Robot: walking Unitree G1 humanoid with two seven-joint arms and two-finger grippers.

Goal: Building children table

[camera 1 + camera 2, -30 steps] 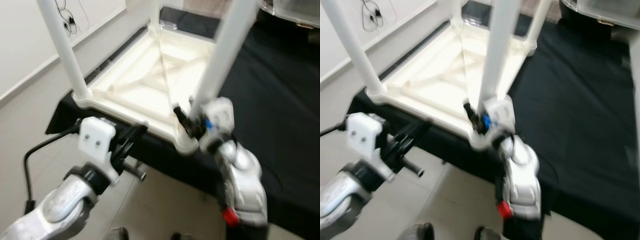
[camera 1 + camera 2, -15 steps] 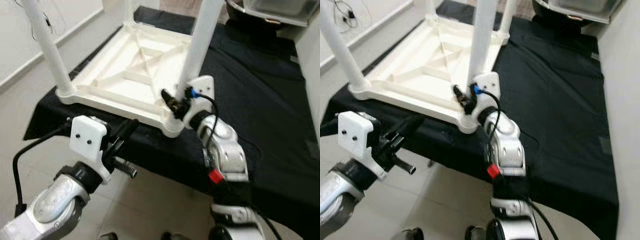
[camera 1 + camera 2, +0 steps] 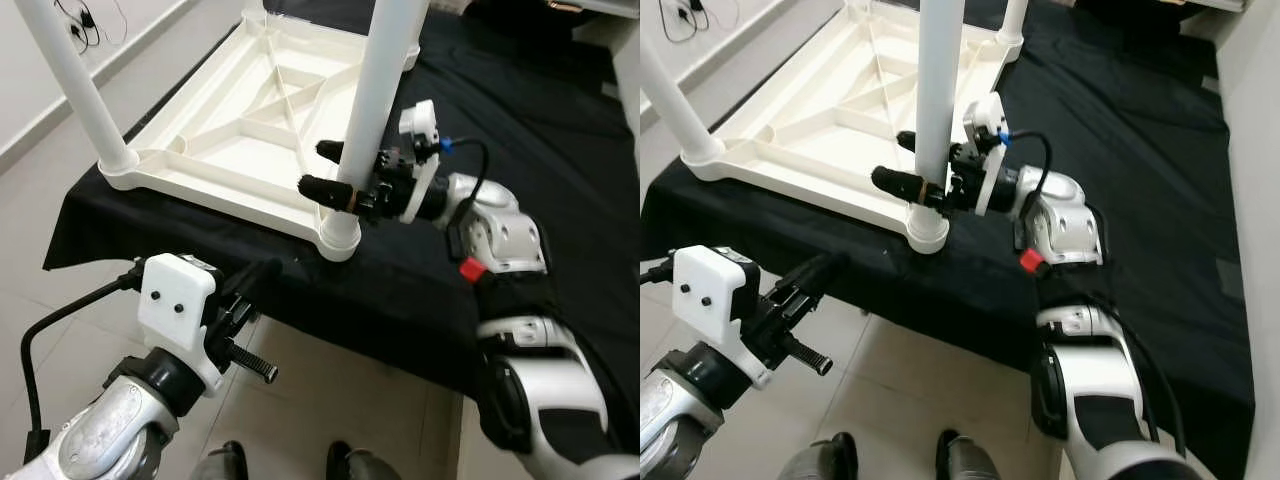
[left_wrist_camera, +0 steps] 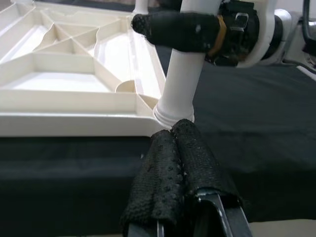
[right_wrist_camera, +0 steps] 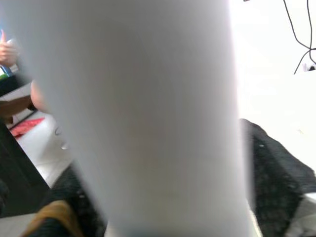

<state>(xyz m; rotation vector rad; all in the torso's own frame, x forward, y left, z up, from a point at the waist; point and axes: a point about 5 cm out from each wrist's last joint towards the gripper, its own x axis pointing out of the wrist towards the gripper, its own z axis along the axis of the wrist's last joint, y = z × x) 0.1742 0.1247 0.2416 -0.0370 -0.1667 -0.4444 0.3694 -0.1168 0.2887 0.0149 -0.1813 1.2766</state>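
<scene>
A white plastic children's table (image 3: 240,130) lies upside down on a black-covered surface, its legs pointing up. My right gripper (image 3: 315,167) reaches in from the right and is shut on the near right leg (image 3: 385,60), just above its socket, with one black finger on each side. In the right wrist view that leg (image 5: 148,118) stands close between the fingers (image 5: 276,168). My left gripper (image 3: 268,270) is shut on nothing. It is held low in front of the table's near edge, pointing at the same corner socket (image 4: 173,116).
The black cloth (image 3: 540,110) spreads wide to the right of the table. Another leg (image 3: 75,85) rises at the near left corner. Tiled floor (image 3: 60,300) lies below the front edge, and my feet (image 3: 225,465) stand close to it.
The camera has shifted. My right arm has swung round to reach the near leg from the right, its fingers now level and clasping it. The left gripper has kept its place.
</scene>
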